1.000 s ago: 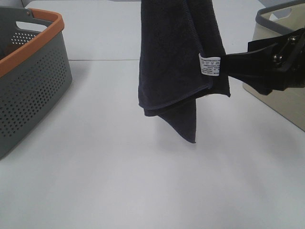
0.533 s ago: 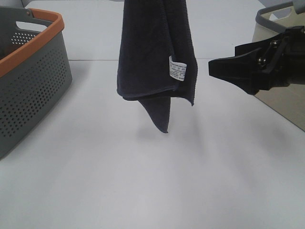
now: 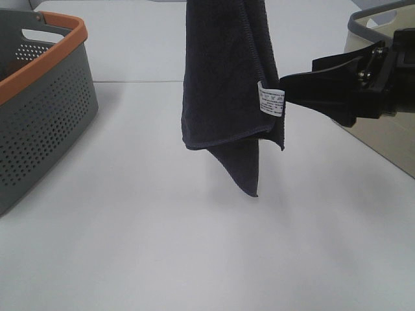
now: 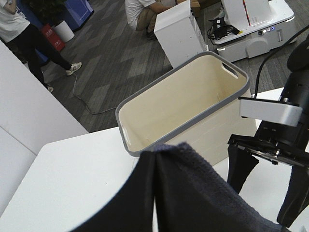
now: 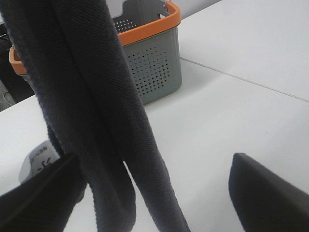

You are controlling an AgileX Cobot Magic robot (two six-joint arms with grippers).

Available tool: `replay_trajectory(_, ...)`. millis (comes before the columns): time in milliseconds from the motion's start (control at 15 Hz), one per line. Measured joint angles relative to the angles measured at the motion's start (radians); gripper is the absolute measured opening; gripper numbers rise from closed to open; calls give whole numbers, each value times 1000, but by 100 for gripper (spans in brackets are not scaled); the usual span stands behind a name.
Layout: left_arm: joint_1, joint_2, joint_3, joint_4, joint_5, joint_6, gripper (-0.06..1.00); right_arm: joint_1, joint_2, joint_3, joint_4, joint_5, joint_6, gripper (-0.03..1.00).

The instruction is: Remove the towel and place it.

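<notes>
Exterior high shows the towel (image 3: 227,84), hung above mid-table from the clenched left gripper, back at the right, its label (image 3: 271,100) edge now between the right gripper's (image 3: 295,81) spread jaws, ready for pinching.

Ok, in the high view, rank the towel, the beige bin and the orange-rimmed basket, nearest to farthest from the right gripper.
1. The towel, hanging mid-table, its label edge at the open right gripper.
2. The beige bin, behind that arm at the right edge.
3. The orange-rimmed basket, far left.

The towel (image 3: 227,78) runs off the high view's top edge, the left gripper out of frame above.
</notes>
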Motion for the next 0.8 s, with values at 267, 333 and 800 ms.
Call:
replay_trajectory(267, 0, 0, 0, -8, 0, 0, 0, 0, 19, 0, 18, 19, -24, 75)
replay_trajectory(333, 0, 0, 0, -8, 0, 0, 0, 0, 7, 0, -8, 18, -13, 75)
replay_trajectory(800, 0, 0, 0, -8, 0, 0, 0, 0, -12, 0, -77, 98, 59, 75)
